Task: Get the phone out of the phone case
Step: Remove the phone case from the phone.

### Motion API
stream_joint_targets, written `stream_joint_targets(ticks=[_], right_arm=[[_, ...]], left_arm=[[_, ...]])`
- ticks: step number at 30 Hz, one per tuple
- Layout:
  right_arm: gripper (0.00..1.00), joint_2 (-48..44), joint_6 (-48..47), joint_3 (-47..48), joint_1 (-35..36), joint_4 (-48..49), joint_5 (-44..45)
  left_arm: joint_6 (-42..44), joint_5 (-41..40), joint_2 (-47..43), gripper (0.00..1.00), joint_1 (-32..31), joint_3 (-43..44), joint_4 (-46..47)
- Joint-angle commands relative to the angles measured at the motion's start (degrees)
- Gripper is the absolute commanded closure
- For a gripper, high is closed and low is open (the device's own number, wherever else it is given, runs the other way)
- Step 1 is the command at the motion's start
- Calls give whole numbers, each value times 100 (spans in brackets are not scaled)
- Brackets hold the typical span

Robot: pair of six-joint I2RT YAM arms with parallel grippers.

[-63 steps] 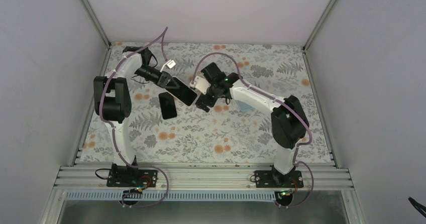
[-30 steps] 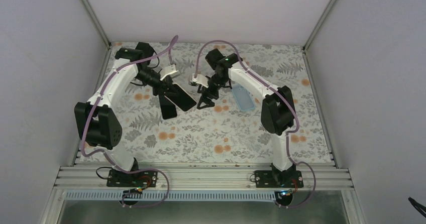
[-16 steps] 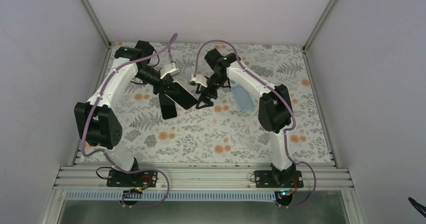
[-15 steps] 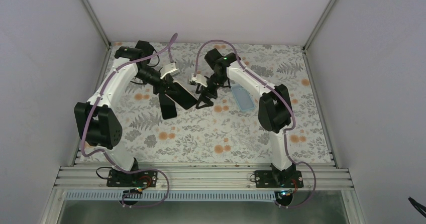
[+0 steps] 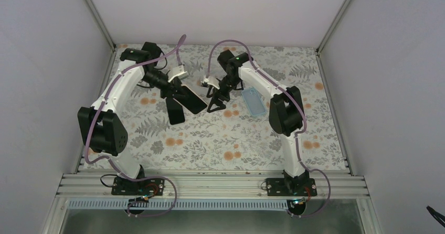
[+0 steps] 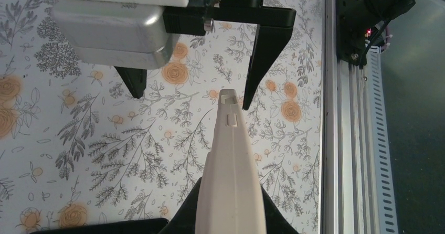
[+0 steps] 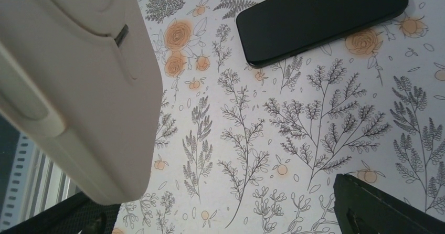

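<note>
In the left tool (image 5: pixel 176 92), a smooth, slim cream phone case (image 6: pixel 231 181).

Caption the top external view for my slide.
Left gripper holds the cased phone above the table, open right gripper facing it.

White arm links (image 5: pixel 122 84), black joints (image 5: pixel 102 131), purple cables (image 5: pixel 225 41) (one per arm), black jaws; possibly green LED (image 5: pixel 237 59).

Near half of desk (image 5: pixel 210 150) is open, free sweep for either side. Mid-desk is tight: cream-cased phone (image 5: pixel 190 99) is held tilted in left fingers (image 6: pixel 184 222), tip just beside the spread right fingers (image 6: pixel 266 61). Black phone (image 5: pixel 176 111) lies flat close under it. Blue case (image 5: pixel 253 102) sits on the desk right of them.
</note>
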Motion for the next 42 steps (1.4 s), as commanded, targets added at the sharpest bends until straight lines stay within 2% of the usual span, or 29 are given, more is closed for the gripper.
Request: stream_joint_targets(ticks=[1, 24, 42], right_arm=[[0, 132, -207, 199, -44, -205, -226], [1, 398, -26, 538, -88, -91, -99], [2, 840, -90, 1285, -262, -282, 53]], left_arm=[[48, 338, -116, 98, -31, 245, 4], [92, 433, -136, 98, -38, 132, 8], [79, 635, -292, 98, -89, 125, 8]])
